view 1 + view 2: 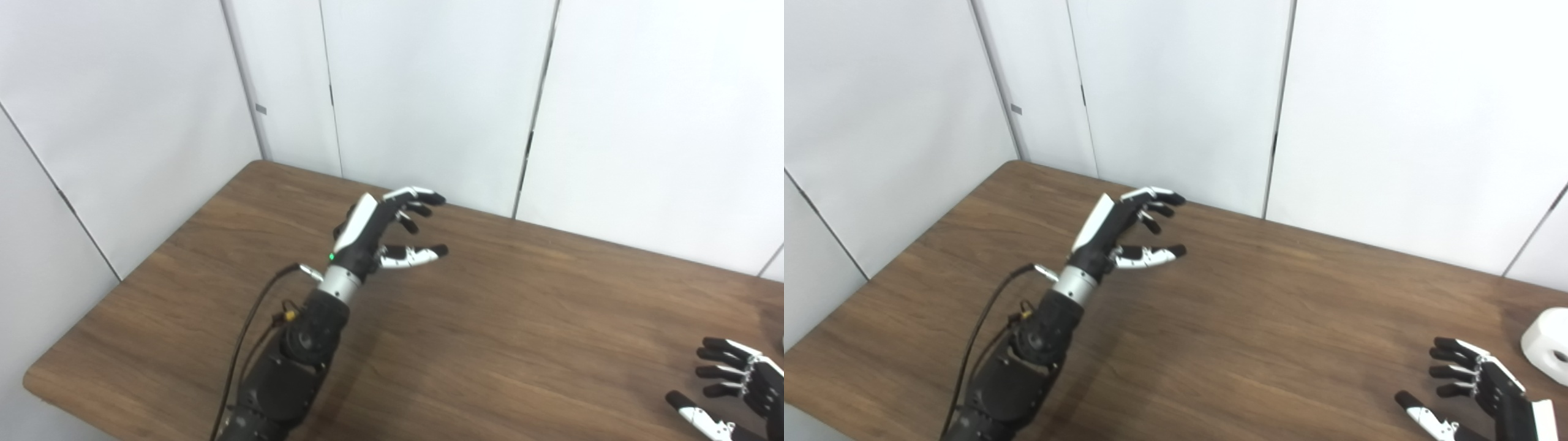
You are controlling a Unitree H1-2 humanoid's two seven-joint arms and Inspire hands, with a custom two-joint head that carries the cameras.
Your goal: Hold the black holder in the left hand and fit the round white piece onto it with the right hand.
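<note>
The round white piece (1548, 346) with a dark hole in its side rests on the wooden table (1274, 318) at the far right edge; only the right eye view shows it. My right hand (1470, 383) is open and empty at the lower right, a little left of the white piece and apart from it; it also shows in the left eye view (732, 386). My left hand (386, 229) is open and empty, raised above the table's left-middle, fingers pointing right. The black holder is on the table behind my left hand, mostly hidden.
White wall panels (429, 92) stand right behind the table's far edge. The table's left corner edge (37, 373) is near my left arm. A black cable (245, 343) hangs along the left forearm.
</note>
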